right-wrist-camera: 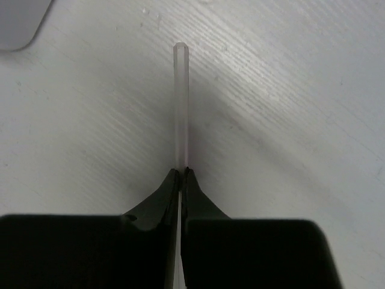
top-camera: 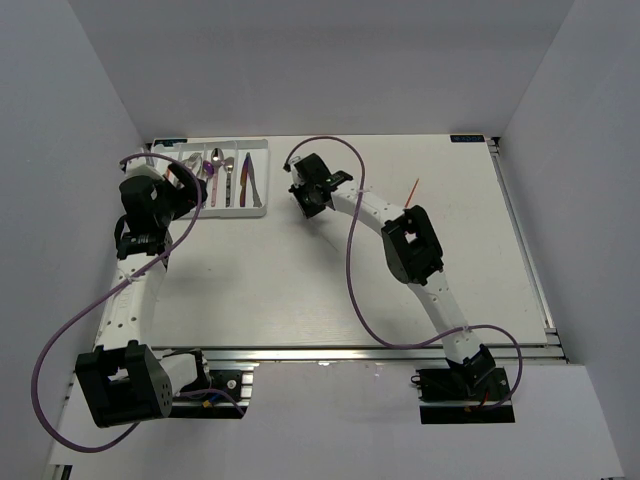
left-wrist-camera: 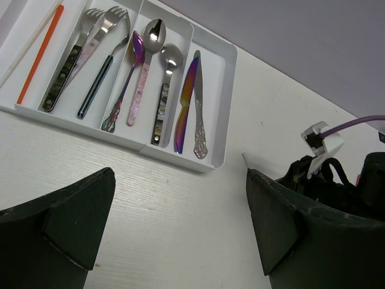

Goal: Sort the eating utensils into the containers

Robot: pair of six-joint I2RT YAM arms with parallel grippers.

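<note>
- The right gripper (right-wrist-camera: pixel 180 171) was clamped on a pale chopstick (right-wrist-camera: pixel 180 102). The stick pointed out ahead of the fingertips, low over the table (top-camera: pixel 300 290), near the right side of the tray (left-wrist-camera: pixel 227 102). Whether it touched the table could not be told.
- The left gripper (left-wrist-camera: pixel 180 223) hovered over the table by the tray's near edge, fingers wide apart and empty.
- The tray's slots held, from the left: an orange chopstick (left-wrist-camera: pixel 41 51) beside a white chopstick (left-wrist-camera: pixel 30 41); three forks (left-wrist-camera: pixel 90 36); three spoons (left-wrist-camera: pixel 162 78); two knives (left-wrist-camera: pixel 195 90) (one iridescent).
- A red chopstick (top-camera: pixel 413 190) lay on the table, well right of the tray.
</note>
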